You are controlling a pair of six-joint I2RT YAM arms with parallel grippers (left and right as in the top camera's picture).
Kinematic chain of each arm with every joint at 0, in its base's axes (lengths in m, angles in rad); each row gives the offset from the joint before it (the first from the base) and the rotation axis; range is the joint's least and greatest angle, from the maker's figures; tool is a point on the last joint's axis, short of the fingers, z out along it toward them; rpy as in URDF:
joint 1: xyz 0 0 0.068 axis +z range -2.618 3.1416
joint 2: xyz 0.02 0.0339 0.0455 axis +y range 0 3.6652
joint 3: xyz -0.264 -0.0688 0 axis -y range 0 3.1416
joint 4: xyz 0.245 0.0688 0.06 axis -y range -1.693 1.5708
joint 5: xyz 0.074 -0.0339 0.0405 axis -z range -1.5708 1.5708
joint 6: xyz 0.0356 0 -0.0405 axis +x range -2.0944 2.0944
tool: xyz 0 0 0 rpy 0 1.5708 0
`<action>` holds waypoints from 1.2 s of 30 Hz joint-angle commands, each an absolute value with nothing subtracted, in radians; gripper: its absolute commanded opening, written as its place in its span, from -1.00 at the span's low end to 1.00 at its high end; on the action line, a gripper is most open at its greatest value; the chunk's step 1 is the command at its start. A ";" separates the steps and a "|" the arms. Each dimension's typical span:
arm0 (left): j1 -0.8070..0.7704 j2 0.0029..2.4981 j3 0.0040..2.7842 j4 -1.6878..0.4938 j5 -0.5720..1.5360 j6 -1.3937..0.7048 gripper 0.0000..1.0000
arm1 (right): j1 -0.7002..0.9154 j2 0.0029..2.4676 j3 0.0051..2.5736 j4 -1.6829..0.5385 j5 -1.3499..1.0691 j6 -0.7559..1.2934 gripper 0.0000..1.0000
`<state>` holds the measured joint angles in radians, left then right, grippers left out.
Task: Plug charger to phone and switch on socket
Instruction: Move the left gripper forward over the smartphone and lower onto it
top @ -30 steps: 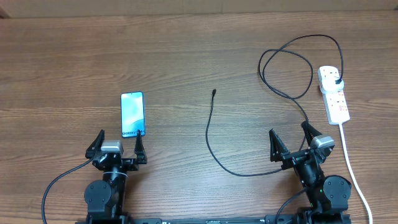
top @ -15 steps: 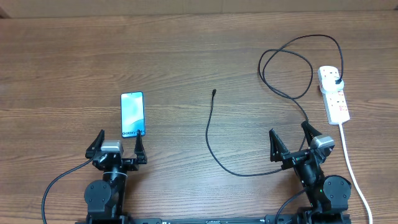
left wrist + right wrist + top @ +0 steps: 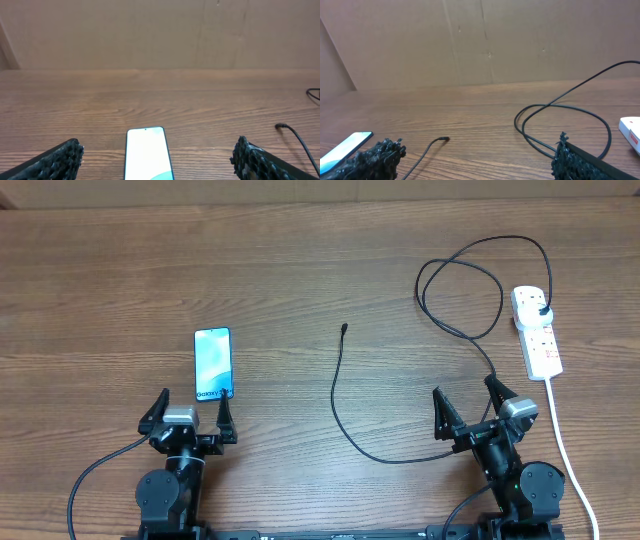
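Observation:
The phone [image 3: 213, 364] lies flat on the table, left of centre, its light-blue screen up; it also shows in the left wrist view [image 3: 147, 159] and at the edge of the right wrist view [image 3: 344, 149]. My left gripper [image 3: 190, 412] is open and empty just in front of it. The black charger cable [image 3: 340, 405] loops across the table; its connector tip [image 3: 344, 329] lies free at mid-table and shows in the right wrist view [image 3: 444, 139]. Its black plug [image 3: 541, 308] sits in the white socket strip [image 3: 536, 333] at the right. My right gripper [image 3: 470, 402] is open and empty over the cable.
The strip's thick white cord [image 3: 565, 445] runs down the right side to the front edge. A brown cardboard wall [image 3: 480, 40] stands behind the table. The cable's big loop [image 3: 470, 285] lies at the back right.

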<state>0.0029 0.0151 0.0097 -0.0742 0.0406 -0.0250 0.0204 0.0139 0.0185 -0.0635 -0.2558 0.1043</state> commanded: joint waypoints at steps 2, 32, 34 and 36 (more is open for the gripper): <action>0.012 0.004 0.005 -0.071 0.079 -0.060 0.99 | 0.025 0.003 0.008 -0.058 -0.256 0.103 1.00; 0.012 0.614 0.674 -0.359 0.186 -0.060 0.99 | 0.025 0.003 0.008 -0.058 -0.256 0.103 1.00; 0.012 0.722 0.799 -0.460 0.186 -0.060 0.99 | 0.025 0.003 0.008 -0.058 -0.256 0.103 1.00; 0.012 0.798 0.889 -0.538 0.186 -0.059 0.99 | 0.025 0.003 0.008 -0.058 -0.256 0.103 1.00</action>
<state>0.0029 0.6888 0.7326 -0.4591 0.1688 -0.0528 0.0204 0.0132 0.0185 -0.0635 -0.2554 0.1040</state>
